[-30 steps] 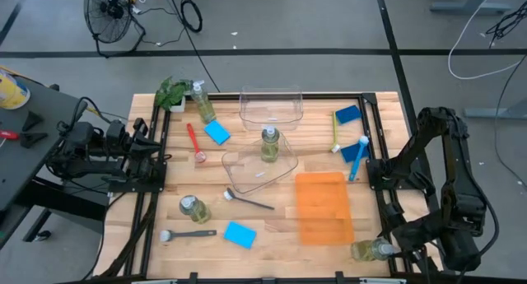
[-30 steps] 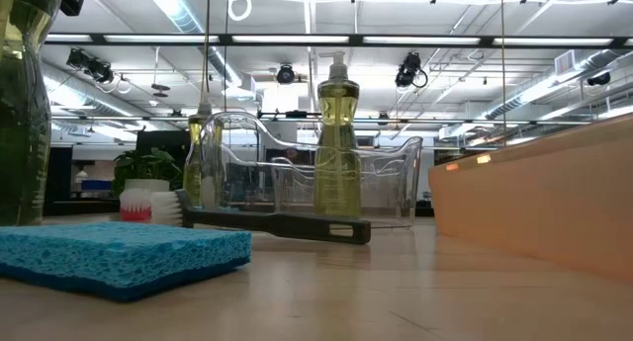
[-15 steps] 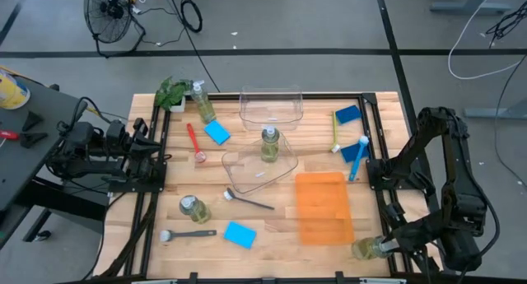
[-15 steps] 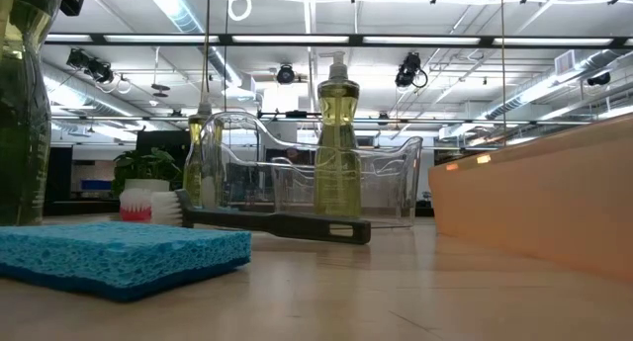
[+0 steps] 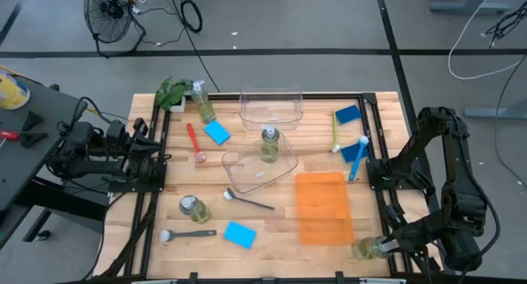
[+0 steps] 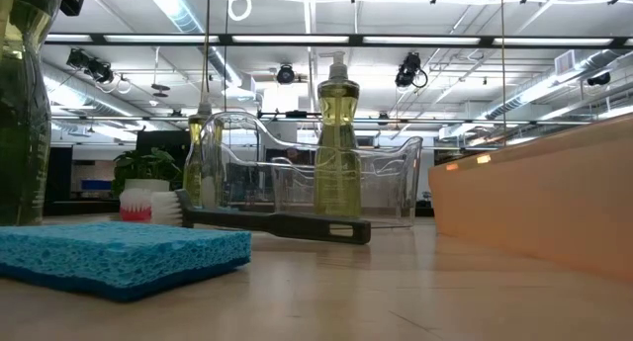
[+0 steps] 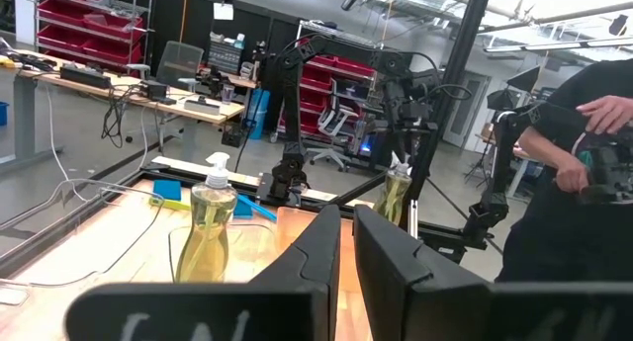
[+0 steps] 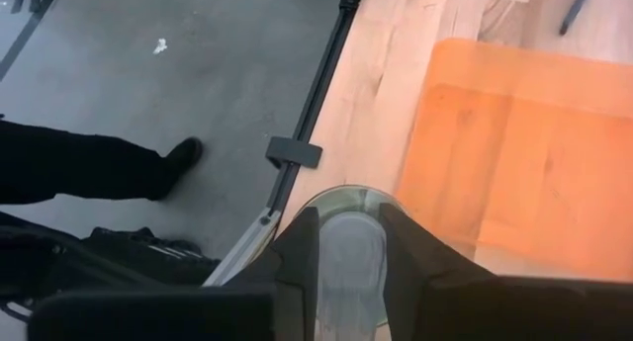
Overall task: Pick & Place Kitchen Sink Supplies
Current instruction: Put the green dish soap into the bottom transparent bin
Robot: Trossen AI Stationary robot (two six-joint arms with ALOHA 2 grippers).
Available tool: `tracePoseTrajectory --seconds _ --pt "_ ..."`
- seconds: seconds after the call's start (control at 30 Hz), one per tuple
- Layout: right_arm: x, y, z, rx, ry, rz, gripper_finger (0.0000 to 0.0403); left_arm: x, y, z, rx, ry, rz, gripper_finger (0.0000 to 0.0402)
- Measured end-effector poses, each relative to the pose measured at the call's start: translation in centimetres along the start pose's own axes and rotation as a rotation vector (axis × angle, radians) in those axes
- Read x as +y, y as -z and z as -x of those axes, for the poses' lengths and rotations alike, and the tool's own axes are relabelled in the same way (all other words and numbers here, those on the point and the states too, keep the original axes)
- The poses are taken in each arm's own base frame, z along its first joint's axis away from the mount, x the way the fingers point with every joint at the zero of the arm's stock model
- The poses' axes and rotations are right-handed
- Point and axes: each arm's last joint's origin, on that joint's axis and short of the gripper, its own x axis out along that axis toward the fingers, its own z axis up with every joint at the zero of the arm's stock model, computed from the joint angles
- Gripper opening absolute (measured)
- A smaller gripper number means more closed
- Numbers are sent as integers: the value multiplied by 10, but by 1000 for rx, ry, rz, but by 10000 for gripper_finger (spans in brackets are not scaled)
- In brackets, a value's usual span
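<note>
Right wrist view, dark hand [image 8: 348, 250] clamping rounded clear pump bottle [image 8: 351, 257], flat orange tray [image 8: 534, 153]

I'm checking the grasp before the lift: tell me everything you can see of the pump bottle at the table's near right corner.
The pump bottle is small, clear plastic by its look, holding yellow-green liquid. It stands upright on the wooden table, by the near right corner, just beside the orange tray. The right gripper has its dark fingers closed on either side of it, seen end-on from the wrist. Its pump head is hidden.
</note>
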Motion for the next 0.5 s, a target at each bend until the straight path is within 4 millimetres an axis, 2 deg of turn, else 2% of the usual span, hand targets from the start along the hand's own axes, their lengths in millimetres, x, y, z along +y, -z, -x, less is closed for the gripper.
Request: tracePoseTrajectory --seconds 0.5 --pt "5 -1 -1 4 -55 36 68 0 0 0 0 0 0 37"
